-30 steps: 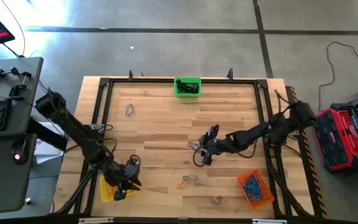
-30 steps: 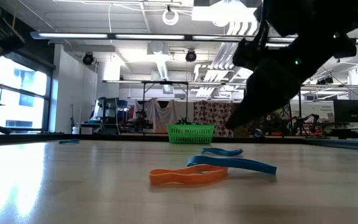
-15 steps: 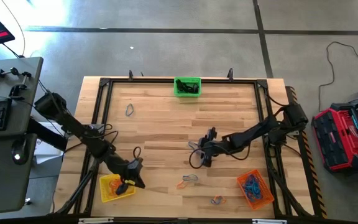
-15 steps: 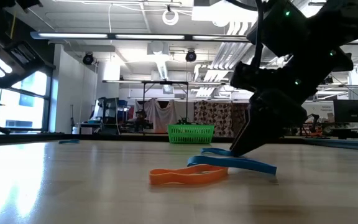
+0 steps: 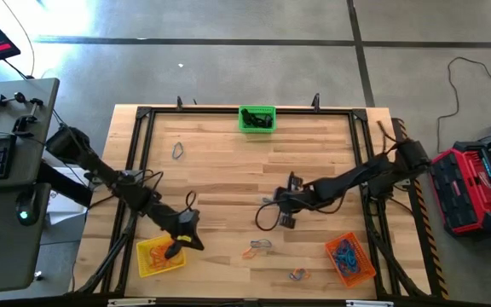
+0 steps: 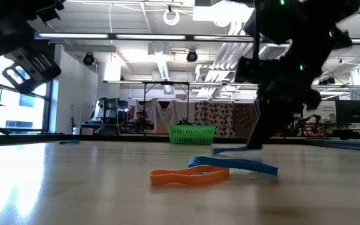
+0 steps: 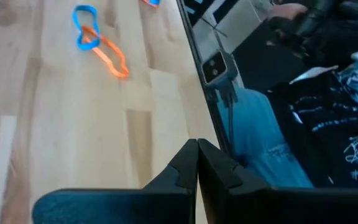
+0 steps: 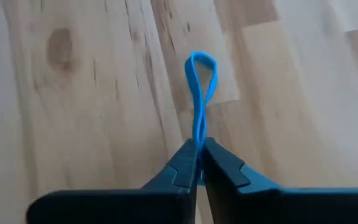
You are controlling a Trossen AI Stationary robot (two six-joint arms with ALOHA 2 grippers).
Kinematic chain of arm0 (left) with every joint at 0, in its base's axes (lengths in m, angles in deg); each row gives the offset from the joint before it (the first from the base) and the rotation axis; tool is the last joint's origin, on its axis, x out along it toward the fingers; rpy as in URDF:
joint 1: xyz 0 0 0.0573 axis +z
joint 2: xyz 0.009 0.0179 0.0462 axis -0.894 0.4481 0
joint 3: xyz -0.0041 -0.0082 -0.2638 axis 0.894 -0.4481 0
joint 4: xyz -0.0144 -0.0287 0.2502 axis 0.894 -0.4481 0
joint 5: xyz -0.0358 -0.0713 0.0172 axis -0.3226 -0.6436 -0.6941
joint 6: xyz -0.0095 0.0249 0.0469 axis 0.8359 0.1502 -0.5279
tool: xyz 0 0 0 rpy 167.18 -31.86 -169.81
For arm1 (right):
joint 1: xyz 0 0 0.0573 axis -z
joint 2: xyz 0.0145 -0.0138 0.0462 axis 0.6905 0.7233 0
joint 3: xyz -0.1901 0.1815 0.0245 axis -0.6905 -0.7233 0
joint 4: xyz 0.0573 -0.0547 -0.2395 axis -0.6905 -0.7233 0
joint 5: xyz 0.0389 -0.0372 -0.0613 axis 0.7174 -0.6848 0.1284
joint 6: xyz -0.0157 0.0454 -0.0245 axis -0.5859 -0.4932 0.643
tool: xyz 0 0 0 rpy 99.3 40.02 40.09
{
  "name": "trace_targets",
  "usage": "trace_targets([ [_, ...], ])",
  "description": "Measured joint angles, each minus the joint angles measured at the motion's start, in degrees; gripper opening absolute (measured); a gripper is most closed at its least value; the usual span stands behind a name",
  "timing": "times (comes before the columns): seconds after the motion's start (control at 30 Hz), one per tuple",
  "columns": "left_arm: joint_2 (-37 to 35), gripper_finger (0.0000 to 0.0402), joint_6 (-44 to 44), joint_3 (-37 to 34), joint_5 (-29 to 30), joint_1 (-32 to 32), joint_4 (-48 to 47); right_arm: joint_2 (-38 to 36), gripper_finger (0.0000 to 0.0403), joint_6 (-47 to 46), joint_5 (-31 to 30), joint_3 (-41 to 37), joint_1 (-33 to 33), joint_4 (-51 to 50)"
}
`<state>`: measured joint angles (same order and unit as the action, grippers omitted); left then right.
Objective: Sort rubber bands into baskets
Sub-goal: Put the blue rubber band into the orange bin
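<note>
- My right pincer [image 8: 197,163] is pinching one blue rubber band [image 8: 201,84].
- My left pincer [image 7: 197,163] is pressing together, empty, beside the yellow basket [image 5: 147,260].
- Three baskets are sitting around: green [image 5: 257,118], yellow, orange [image 5: 350,260].

Wooden table [image 5: 220,179], baskets [image 5: 257,118], rubber bands [image 5: 259,247]

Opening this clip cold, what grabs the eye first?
The right pincer, near the table's middle, is shut on a blue rubber band whose loop sticks out past its tips. The left pincer is shut at the front left, just beside the yellow basket. An orange band overlapping a blue one lies in the low view's foreground, with the green basket at the far edge.
</note>
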<state>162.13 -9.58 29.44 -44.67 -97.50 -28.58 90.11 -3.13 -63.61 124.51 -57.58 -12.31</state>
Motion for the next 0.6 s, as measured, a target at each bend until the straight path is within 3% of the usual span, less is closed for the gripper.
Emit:
trace_targets([
  [0.13, 0.0, 0.0, -0.21, 0.04, -0.94, 2.46, -0.8, -2.23, 0.002, -2.0, -0.58, 7.55, -1.03, -14.92],
  [0.33, 0.0, 0.0, -1.13, 0.02, -0.87, 6.31, -2.6, -3.78, 0.0004, -5.81, -2.85, 19.4, -6.31, -33.61],
  [0.6, 0.0, 0.0, -5.64, 0.02, -2.7, 10.89, -2.95, -3.82, 0.0001, -24.14, -3.76, 33.32, -17.52, -55.2],
])
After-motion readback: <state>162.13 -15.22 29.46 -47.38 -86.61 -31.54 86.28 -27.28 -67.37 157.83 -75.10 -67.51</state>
